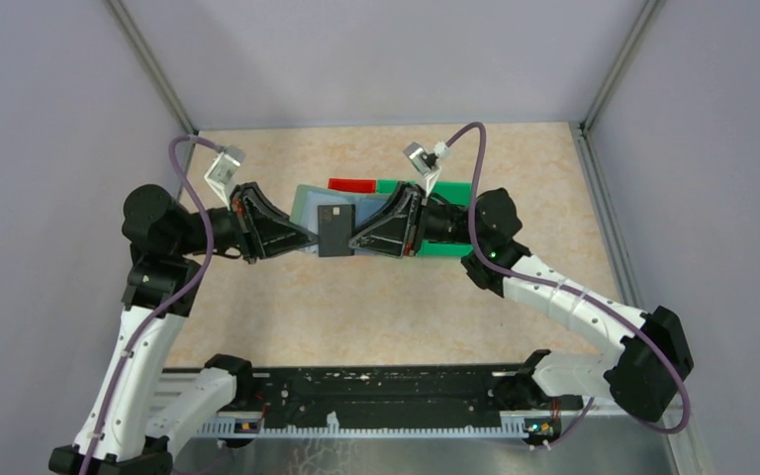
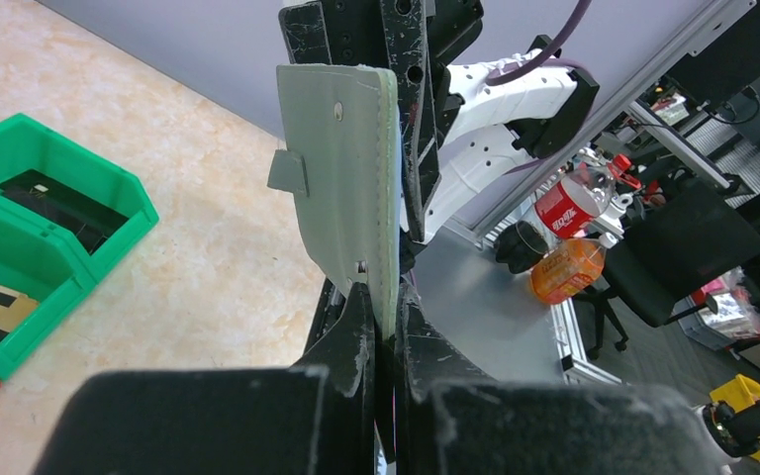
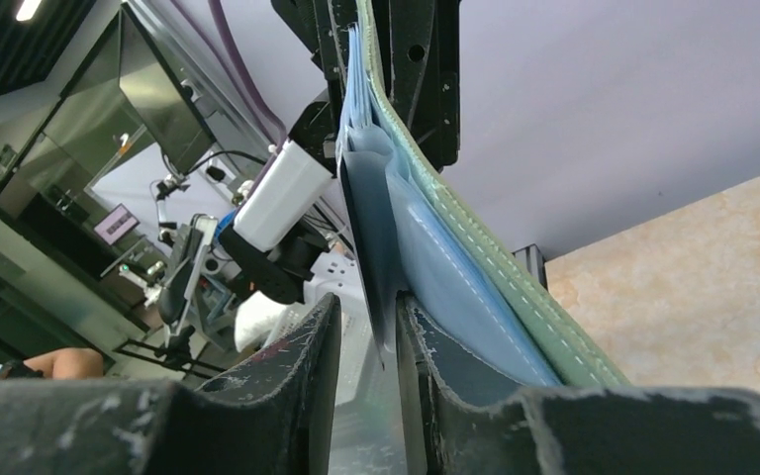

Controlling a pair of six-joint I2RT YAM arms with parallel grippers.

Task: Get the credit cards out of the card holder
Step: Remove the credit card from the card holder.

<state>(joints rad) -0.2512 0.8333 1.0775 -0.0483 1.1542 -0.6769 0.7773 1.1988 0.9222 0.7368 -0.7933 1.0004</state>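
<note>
card holder (image 2: 341,188) outer: matt grey-green, kinda leathery, stitched edge. inner pockets (image 3: 435,277): smooth blue, slight sheen. dark card (image 1: 336,230): flat matt plastic. bins (image 2: 109,237): glossy green plastic. table (image 2: 208,267): smooth marbled beige.

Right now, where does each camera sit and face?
Top external: above and behind the bases, looking down at the table; both arms, left claw and right claw meeting at the card holder.
Left wrist: looks along its own fingers at the holder's outside and green bins.
Right wrist: looks along its own fingers at the inner pockets.
Shared: card holder, in all three.
</note>
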